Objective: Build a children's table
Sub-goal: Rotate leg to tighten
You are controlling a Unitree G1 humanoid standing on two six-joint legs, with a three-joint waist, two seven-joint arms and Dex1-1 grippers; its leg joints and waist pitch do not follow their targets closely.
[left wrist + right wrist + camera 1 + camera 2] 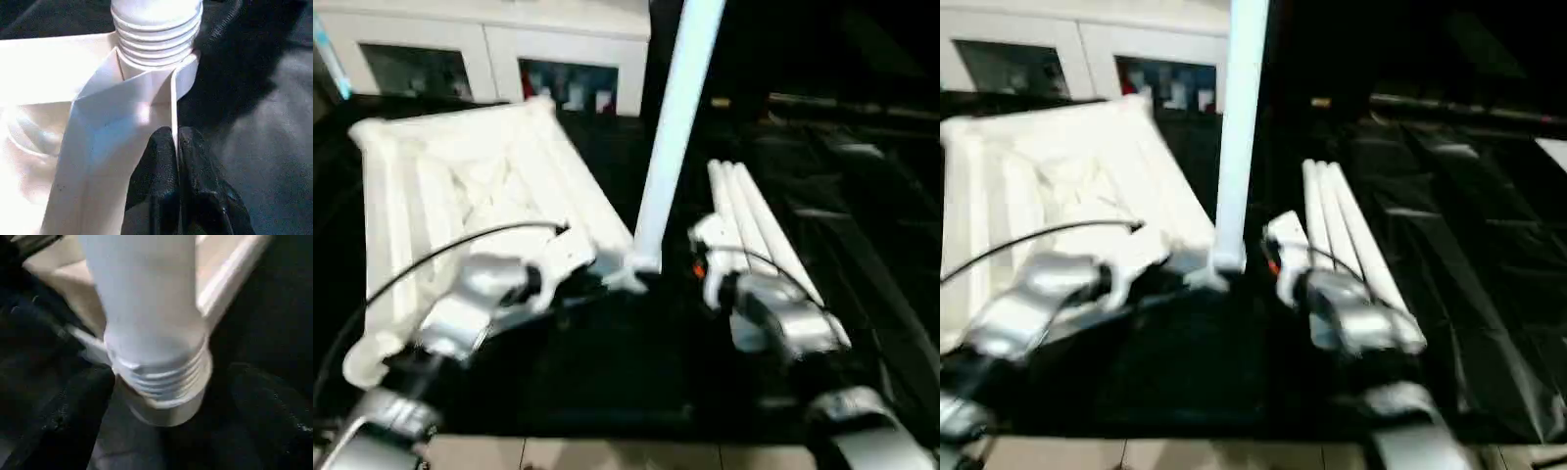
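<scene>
Work surface: covered in black sheeting (1449, 255), creased and faintly glossy, catching light in streaks. Front edge: a strip of pale tan floor (607, 452) shows along the near side. Rear: a white cabinet (489, 39) with dark glass-fronted compartments, small red and white items dimly visible inside one. Far right: dark, with a few dim shapes too blurred to identify.

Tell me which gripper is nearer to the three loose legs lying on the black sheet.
Right. The right gripper sits at the near ends of the loose legs; the left gripper is across the upright leg, clamped on the tabletop rim.
</scene>
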